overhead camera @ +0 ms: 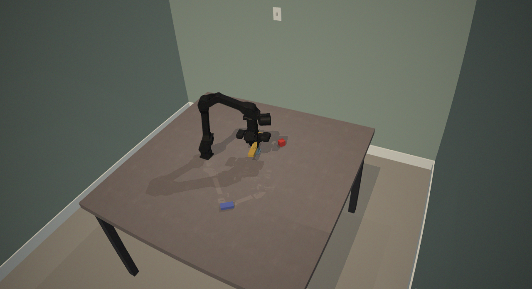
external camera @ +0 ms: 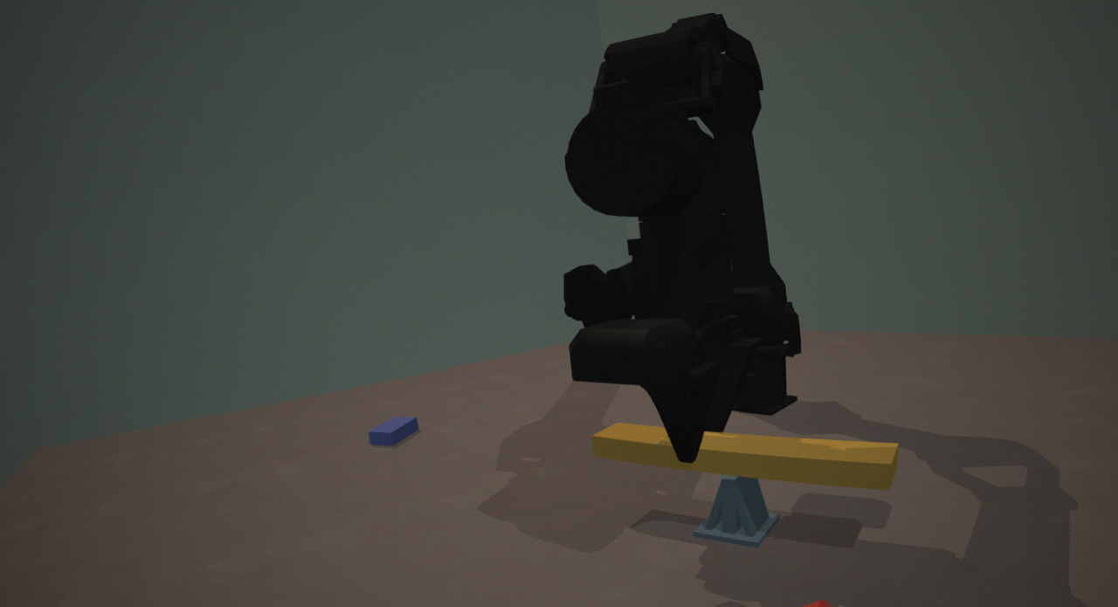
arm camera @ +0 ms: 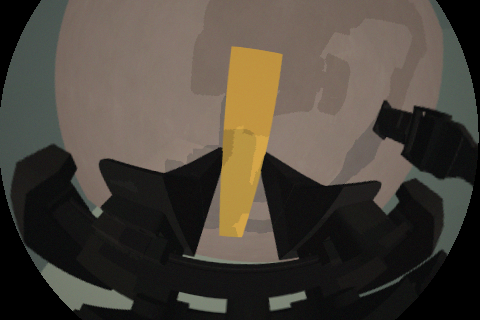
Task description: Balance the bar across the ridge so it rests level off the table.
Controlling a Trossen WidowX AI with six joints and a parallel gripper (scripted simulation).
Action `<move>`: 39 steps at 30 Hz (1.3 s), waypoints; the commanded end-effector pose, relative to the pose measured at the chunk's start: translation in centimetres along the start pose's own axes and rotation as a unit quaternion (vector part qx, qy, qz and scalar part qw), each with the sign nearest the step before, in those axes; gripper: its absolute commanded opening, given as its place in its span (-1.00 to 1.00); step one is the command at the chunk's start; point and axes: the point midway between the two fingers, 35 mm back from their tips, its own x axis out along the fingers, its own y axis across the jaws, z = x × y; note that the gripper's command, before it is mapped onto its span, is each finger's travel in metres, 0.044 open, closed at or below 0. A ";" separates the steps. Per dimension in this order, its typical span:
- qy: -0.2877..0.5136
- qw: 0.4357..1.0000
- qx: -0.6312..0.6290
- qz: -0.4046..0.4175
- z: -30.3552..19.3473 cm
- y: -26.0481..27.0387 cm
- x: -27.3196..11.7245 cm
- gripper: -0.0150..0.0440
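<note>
The yellow bar (overhead camera: 252, 150) (external camera: 797, 458) (arm camera: 252, 90) is held off the table, nearly level, directly above the blue-grey ridge (overhead camera: 258, 151) (external camera: 734, 509). My gripper (external camera: 700, 447) (arm camera: 242, 155) is shut on the bar, left of the ridge in the exterior view, with one finger on each side. The ridge stands upright on its square foot, and its top is at the bar's underside. I cannot tell whether they touch. Both bar ends are clear of the table. The ridge is hidden under the bar in the wrist view.
A red cube (overhead camera: 281, 142) (external camera: 817, 603) sits on the table (overhead camera: 297, 198) (external camera: 234, 509) near the ridge. A blue block (overhead camera: 227, 205) (external camera: 393, 431) lies farther off, toward the front in the top view. The arm's shadows fall across the table.
</note>
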 end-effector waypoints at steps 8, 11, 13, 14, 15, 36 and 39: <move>0.000 1.000 0.000 0.000 0.0 0.0 0.0 -0.49; 0.000 1.000 0.000 0.000 0.0 0.0 0.0 -0.49; 0.000 1.000 0.000 0.000 0.0 0.0 0.0 -0.49; 0.000 1.000 0.000 0.000 0.0 0.0 0.0 -0.49; 0.000 1.000 0.000 0.000 0.0 0.0 0.0 -0.49; 0.000 1.000 0.000 0.000 0.0 0.0 0.0 0.07; 0.000 1.000 0.000 0.000 0.0 0.0 0.0 0.07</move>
